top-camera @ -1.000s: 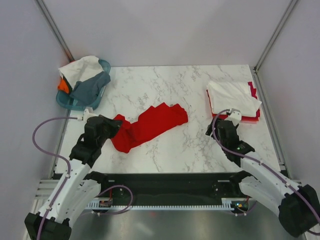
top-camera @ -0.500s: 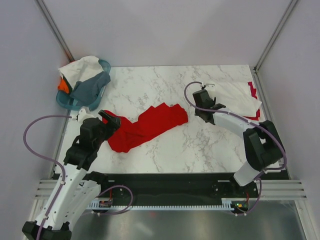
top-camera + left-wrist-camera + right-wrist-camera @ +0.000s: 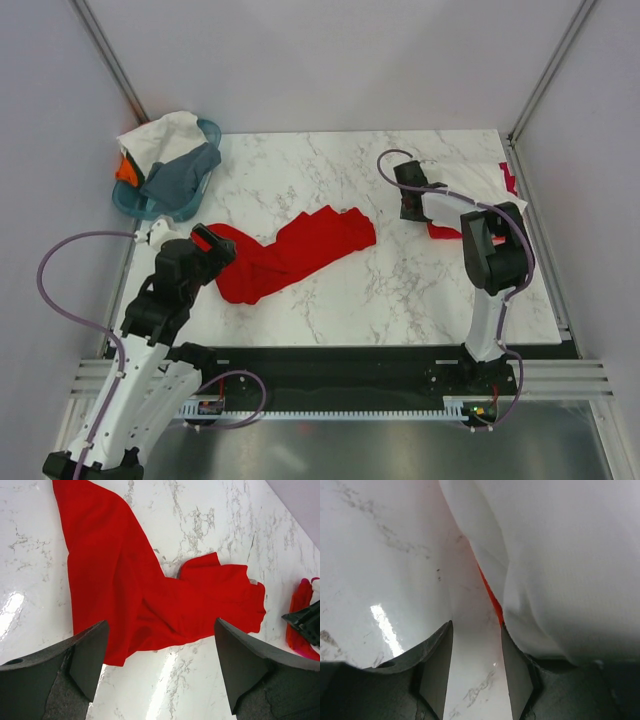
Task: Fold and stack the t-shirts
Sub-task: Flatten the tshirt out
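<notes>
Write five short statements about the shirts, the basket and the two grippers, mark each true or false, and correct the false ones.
1. The red t-shirt lies crumpled on the marble table, not folded. True.
2. The left gripper is clamped on the red t-shirt. False: its jaws stand wide open and the shirt lies on the table below them.
3. At the right side of the table a white t-shirt lies on top of a red one. True.
4. The teal basket is empty. False: it holds white, grey and orange cloth.
5. The right gripper is over the basket. False: it is at the left edge of the white t-shirt.
</notes>
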Robot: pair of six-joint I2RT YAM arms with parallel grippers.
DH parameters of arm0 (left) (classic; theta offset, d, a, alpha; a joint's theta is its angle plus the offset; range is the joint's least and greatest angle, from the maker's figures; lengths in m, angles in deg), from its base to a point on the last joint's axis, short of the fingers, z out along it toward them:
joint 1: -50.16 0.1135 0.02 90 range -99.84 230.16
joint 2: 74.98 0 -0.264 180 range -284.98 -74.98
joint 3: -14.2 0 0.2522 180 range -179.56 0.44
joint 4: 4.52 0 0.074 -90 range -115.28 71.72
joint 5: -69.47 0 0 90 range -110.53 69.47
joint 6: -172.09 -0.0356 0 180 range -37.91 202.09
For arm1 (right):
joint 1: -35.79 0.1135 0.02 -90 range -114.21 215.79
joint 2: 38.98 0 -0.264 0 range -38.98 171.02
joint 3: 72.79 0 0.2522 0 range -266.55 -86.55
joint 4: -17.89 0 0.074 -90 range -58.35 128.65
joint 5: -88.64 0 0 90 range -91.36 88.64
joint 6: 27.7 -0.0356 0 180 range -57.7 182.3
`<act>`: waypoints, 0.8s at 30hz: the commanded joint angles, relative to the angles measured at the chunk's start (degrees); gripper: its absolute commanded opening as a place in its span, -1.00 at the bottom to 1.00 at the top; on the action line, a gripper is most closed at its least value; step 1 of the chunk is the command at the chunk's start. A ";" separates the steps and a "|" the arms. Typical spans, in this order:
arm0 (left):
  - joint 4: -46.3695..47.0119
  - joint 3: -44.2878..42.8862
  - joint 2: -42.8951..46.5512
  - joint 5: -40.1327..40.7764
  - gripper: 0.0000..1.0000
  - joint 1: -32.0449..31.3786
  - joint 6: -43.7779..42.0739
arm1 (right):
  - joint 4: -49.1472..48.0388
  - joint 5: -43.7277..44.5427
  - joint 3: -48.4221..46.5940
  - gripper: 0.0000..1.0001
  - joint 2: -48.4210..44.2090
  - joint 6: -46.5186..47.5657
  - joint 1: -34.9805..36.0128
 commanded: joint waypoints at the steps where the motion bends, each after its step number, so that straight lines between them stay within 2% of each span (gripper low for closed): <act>1: -0.47 -1.74 -1.96 1.53 0.85 0.21 -2.27 | 2.07 0.89 -1.77 0.03 1.25 -0.41 -4.55; 5: -0.47 -2.71 -4.34 1.71 0.84 0.21 -2.97 | 2.07 2.65 -1.42 0.04 -0.15 -0.77 -6.75; 7: -0.39 -2.80 -5.04 1.71 0.84 0.21 -3.15 | 1.29 -1.12 -1.07 0.08 -1.82 0.28 -6.32; 12: -0.21 -2.18 -5.04 1.97 0.84 0.21 -3.06 | -2.94 -4.72 1.57 0.21 -8.51 3.71 0.44; 17: 0.05 -0.78 -4.95 2.32 0.86 0.21 -2.27 | -9.00 -23.50 2.63 0.31 -15.80 3.36 2.12; 20: -0.04 -0.42 -4.87 2.85 0.86 0.21 -1.83 | -9.18 -29.76 -1.13 0.25 -15.28 3.36 4.13; 24: -0.12 -0.60 -3.90 2.50 0.86 0.30 -2.09 | -6.99 -33.12 -6.24 0.15 -10.46 3.36 5.99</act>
